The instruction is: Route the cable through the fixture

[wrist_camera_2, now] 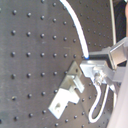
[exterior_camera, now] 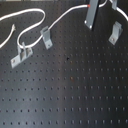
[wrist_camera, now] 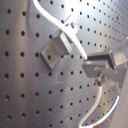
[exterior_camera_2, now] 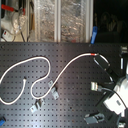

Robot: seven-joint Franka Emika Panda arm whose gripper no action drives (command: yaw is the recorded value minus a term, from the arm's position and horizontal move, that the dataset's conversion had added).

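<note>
The white cable (exterior_camera_2: 30, 59) loops across the black pegboard and rises to a red tape band (exterior_camera: 88, 6) (exterior_camera_2: 93, 53) at the upper right. My gripper (exterior_camera: 91, 20) is shut on the cable close to that band. In both wrist views the cable (wrist_camera: 50, 19) (wrist_camera_2: 76, 24) runs into the gripper (wrist_camera: 100, 70) (wrist_camera_2: 97, 72), and a loop hangs below it. The fixture (exterior_camera: 116, 31) (exterior_camera_2: 95, 86), a slim leaning grey clip, stands just to the gripper's right in the first exterior view. In both wrist views the fixture (wrist_camera: 59, 46) (wrist_camera_2: 69, 90) sits beside the gripper, and in one of them the cable crosses its top.
A long two-post bracket (exterior_camera: 20, 54) (exterior_camera_2: 36, 105) and a wider bent clip (exterior_camera: 46, 35) (exterior_camera_2: 53, 93) stand at the left, near the cable's loop. Cluttered shelves (exterior_camera_2: 60, 20) rise behind the board's far edge in the second exterior view.
</note>
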